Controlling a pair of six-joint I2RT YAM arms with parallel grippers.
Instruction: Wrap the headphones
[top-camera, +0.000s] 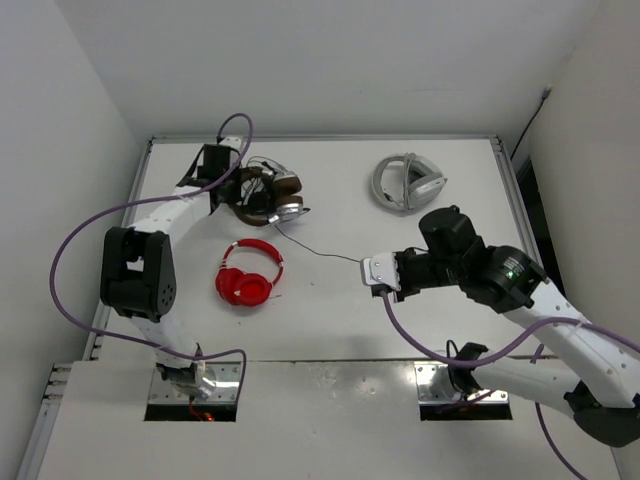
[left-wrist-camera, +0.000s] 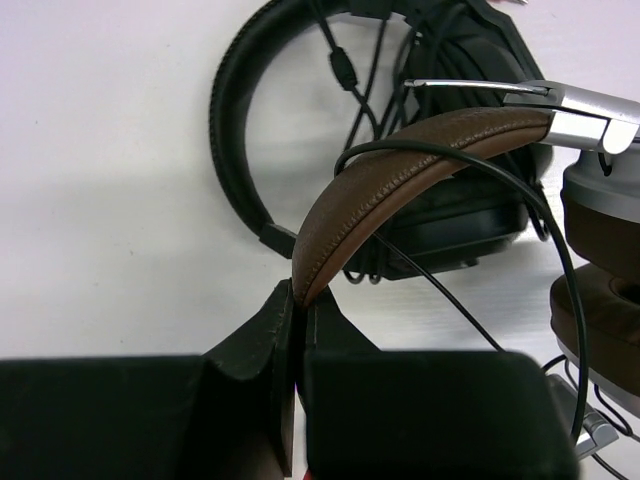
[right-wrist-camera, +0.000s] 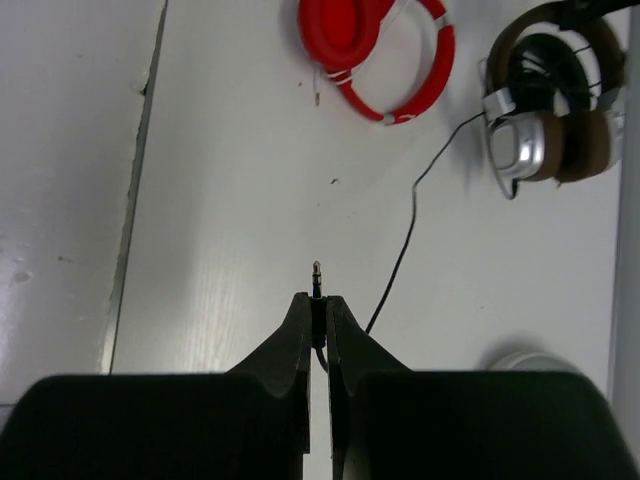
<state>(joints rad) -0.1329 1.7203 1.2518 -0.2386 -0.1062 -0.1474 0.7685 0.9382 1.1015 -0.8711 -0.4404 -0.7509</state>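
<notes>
The headphones (top-camera: 275, 197), with a brown headband (left-wrist-camera: 400, 170) and silver cups (right-wrist-camera: 515, 140), are held up above the back left of the table. My left gripper (left-wrist-camera: 300, 297) is shut on the middle of the brown headband; in the top view it (top-camera: 236, 186) sits at the headphones' left side. The thin black cable (top-camera: 320, 250) runs from the headphones across the table to my right gripper (top-camera: 374, 272). That gripper (right-wrist-camera: 317, 300) is shut on the cable's plug (right-wrist-camera: 317, 270), whose metal tip pokes out past the fingertips. Part of the cable (left-wrist-camera: 470, 170) loops over the headband.
Black headphones (left-wrist-camera: 235, 130) lie beneath the brown pair, with cables tangled between them. Red headphones (top-camera: 248, 275) lie in front of them, left of centre. White-grey headphones (top-camera: 407, 182) lie at the back right. Walls close in on the left, right and back.
</notes>
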